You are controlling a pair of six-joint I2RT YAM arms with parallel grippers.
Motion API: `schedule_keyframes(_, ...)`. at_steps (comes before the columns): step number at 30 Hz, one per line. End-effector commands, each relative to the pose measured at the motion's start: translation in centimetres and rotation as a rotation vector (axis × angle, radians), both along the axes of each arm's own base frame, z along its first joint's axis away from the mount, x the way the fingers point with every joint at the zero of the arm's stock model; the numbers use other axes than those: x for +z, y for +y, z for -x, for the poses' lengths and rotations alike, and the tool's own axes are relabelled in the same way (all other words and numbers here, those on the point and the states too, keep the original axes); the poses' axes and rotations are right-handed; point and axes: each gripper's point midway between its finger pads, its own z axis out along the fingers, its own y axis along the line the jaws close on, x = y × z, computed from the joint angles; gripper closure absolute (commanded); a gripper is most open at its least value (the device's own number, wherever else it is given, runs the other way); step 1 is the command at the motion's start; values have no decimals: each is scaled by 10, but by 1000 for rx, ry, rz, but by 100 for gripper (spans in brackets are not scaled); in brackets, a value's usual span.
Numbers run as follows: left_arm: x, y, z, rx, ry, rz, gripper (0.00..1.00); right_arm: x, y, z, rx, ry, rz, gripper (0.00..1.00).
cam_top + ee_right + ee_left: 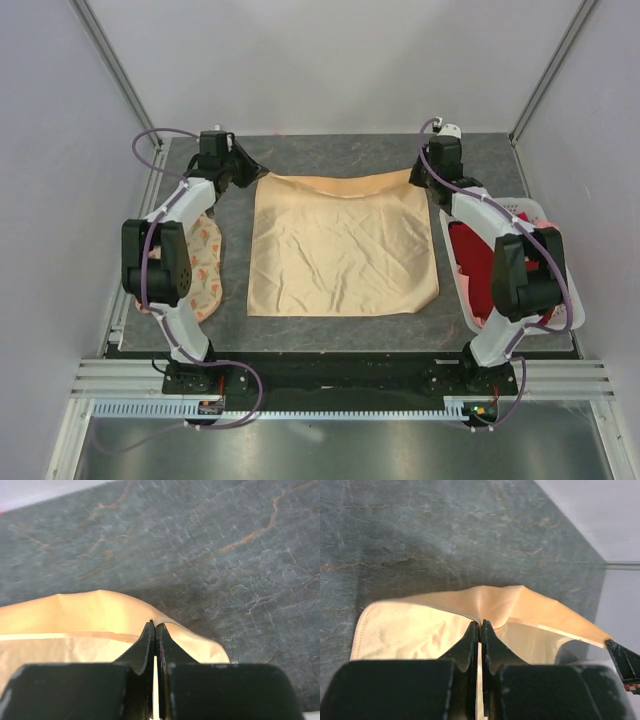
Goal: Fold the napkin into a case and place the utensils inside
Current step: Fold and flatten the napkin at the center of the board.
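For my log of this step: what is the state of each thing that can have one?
napkin: spread open, not yet folded, far corners lifted.
left end effector: shut on the napkin's far-left corner.
right end effector: shut on the napkin's far-right corner.
dark red cloth: bunched in the white basket.

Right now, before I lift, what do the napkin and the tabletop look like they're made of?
The napkin: thin woven cloth, probably satin-like synthetic or silk; it has a soft sheen, fine creases and a stitched hem. The tabletop: looks like dark grey stone or a stone-print mat, matte, with pale veins; which one I cannot tell.
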Motion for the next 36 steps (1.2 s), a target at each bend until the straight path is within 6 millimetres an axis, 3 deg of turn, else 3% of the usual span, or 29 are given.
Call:
schedule_keyframes(1, 140, -8, 17, -39, -282, 94, 98, 124, 2, 24, 44, -232, -47, 100)
schedule_keyframes(2, 175, -7, 30, -44, -357, 99, 98, 138, 0, 31, 44, -255, -48, 100)
schedule_keyframes(3, 195, -5, 39, -45, -400, 99, 98, 151, -2, 40, 45, -278, -49, 100)
schedule_keyframes(4, 213, -4, 48, -48, -440, 100, 98, 179, -5, 58, 50, -332, -53, 100)
schedule_keyframes(5, 247, -2, 68, -51, -519, 103, 98, 193, -7, 68, 52, -361, -57, 100)
schedule_keyframes(6, 265, -2, 80, -56, -565, 101, 98, 207, -10, 78, 49, -390, -59, 100)
schedule_keyframes(7, 281, -1, 90, -58, -604, 100, 98, 234, -14, 100, 52, -451, -65, 100)
schedule_keyframes(8, 311, 2, 115, -62, -685, 98, 98, 249, -16, 111, 54, -483, -68, 100)
schedule_keyframes(11, 359, 6, 157, -72, -824, 86, 98, 302, -26, 159, 60, -612, -68, 100)
schedule_keyframes(12, 386, 9, 186, -72, -905, 84, 98, 318, -29, 173, 58, -653, -70, 100)
schedule_keyframes(14, 408, 11, 213, -75, -981, 71, 98, 348, -35, 209, 62, -743, -80, 100)
schedule_keyframes(15, 430, 14, 241, -78, -1054, 72, 98, 363, -37, 223, 70, -786, -88, 100)
schedule_keyframes(16, 439, 14, 255, -81, -1086, 71, 98, 380, -41, 246, 72, -843, -98, 100)
schedule_keyframes(19, 469, 17, 305, -94, -1201, 75, 98, 413, -45, 290, 94, -957, -122, 100)
schedule_keyframes(24, 504, 17, 362, -129, -1332, 83, 98, 448, -52, 345, 111, -1098, -143, 100)
schedule_keyframes(26, 509, 18, 373, -127, -1353, 85, 98, 453, -53, 353, 118, -1120, -148, 100)
schedule_keyframes(29, 507, 21, 370, -104, -1346, 84, 98, 452, -56, 352, 97, -1119, -140, 100)
schedule_keyframes(32, 492, 22, 347, -82, -1289, 94, 98, 439, -59, 333, 61, -1076, -131, 100)
schedule_keyframes(35, 464, 20, 305, -70, -1186, 101, 98, 416, -57, 301, 35, -1003, -125, 100)
schedule_keyframes(36, 443, 17, 278, -68, -1118, 97, 98, 400, -56, 285, 25, -959, -121, 100)
